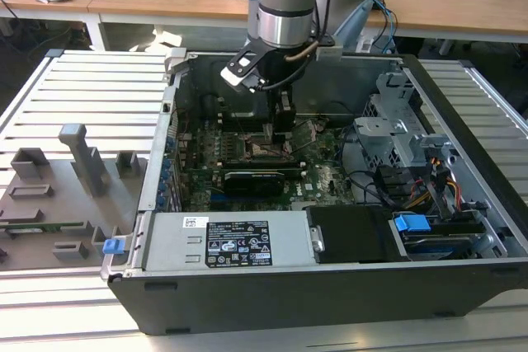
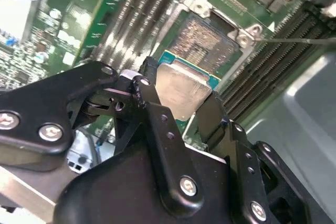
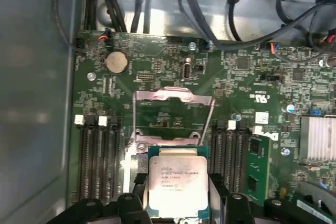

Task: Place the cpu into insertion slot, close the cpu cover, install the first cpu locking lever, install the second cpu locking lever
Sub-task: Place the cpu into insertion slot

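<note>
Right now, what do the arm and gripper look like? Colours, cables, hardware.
The arm is a silver-grey metal cylinder with a dark ring near its end. A black-and-white block and a tan cable sit under it. The gripper is matte black, with jointed link fingers and silver screw heads.

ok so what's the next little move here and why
Probably ease the cpu over and down toward the insertion slot. The fingers are shut on the chip's two edges, it hangs short of the socket in the second wrist view, the socket lies bare and the cpu cover stands open, so nothing seems to block it.
</note>
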`<act>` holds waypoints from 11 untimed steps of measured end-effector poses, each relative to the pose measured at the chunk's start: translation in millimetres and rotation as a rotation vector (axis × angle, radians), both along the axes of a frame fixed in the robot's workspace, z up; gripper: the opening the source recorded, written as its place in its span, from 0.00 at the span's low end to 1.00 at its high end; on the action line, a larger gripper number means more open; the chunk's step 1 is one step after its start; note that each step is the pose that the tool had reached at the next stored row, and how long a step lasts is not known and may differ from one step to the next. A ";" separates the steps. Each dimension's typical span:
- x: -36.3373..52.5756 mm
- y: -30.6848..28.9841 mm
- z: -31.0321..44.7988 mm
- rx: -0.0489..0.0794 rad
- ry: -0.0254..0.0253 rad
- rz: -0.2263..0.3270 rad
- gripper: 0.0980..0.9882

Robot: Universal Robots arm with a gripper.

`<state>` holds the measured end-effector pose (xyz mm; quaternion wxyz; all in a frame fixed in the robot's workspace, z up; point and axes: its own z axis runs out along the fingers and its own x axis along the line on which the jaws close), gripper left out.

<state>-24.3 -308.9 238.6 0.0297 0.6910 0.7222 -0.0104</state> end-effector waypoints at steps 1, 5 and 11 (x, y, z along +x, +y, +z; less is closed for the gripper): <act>-3.4 0.3 -1.7 0.001 0.0001 0.000 0.50; -9.1 0.3 -10.2 0.000 0.0002 0.000 0.50; -12.9 1.3 -23.7 0.002 0.0002 0.000 0.50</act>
